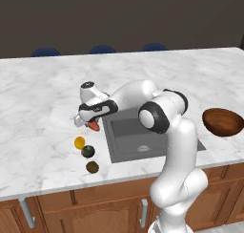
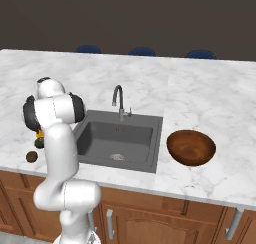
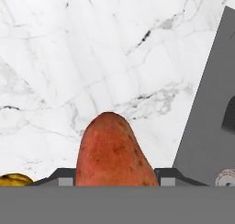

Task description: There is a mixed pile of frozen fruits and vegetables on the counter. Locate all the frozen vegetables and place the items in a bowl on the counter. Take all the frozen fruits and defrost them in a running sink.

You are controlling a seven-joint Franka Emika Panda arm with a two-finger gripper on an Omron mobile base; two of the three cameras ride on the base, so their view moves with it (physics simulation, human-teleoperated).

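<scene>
The jaws of the two-finger gripper (image 1: 89, 123) are closing tight on the red-orange, tapered vegetable piece (image 3: 114, 152), gripping it across its thick end, its narrow tip poking forward; it is hanging just above the white marble counter (image 1: 43, 89), left of the dark grey recessed sink (image 2: 120, 138); it is looking stiff and probably frost-slick, so a mid-body hold seems safest; the yellow-orange ball (image 1: 79, 142), dark green ball (image 1: 87, 151) and olive-brown ball (image 1: 92, 167) are lying nearby; the reddish-brown wooden bowl (image 2: 191, 147) is waiting beyond the sink.
</scene>
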